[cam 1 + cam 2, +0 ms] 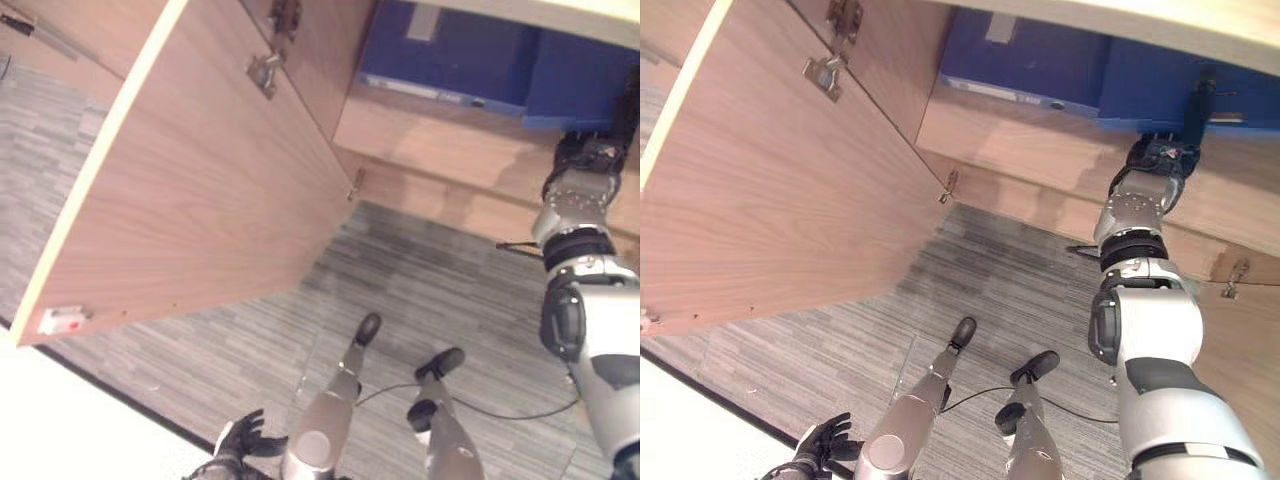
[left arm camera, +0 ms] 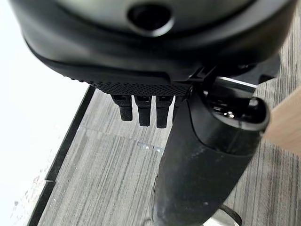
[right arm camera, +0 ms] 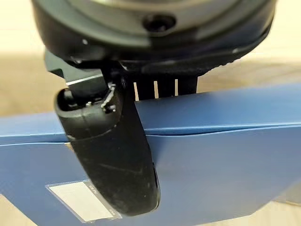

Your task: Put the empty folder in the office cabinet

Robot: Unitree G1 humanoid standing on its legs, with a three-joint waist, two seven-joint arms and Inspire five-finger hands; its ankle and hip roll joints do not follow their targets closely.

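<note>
Currently: right hand (image 3: pixel 113 155) pinched the flat blue plastic folder (image 3: pixel 211 160), thumb on its face, fingers behind | folder sat inside the wooden office cabinet (image 1: pixel 1030 140) at 1 o'clock, door (image 1: pixel 200 170) swung open | left hand (image 1: pixel 240 436) relaxed, empty, at 7 o'clock | risk: pulling back before letting go could drag the folder out.

From my seat the cabinet door (image 1: pixel 190 180) stood swung open on the left, with its hinges (image 1: pixel 265 72) on the inner face near the cabinet body. Inside, on the shelf (image 1: pixel 1040 150), a box file (image 1: pixel 1025 60) lay to the left and the folder (image 1: pixel 1160 95) just beside it on the right. My right hand (image 1: pixel 1160 160) was at the folder's front edge, thumb (image 3: pixel 113 155) over its face. My left hand (image 1: pixel 240 435) hung low, above the carpet (image 1: pixel 420 280).
</note>
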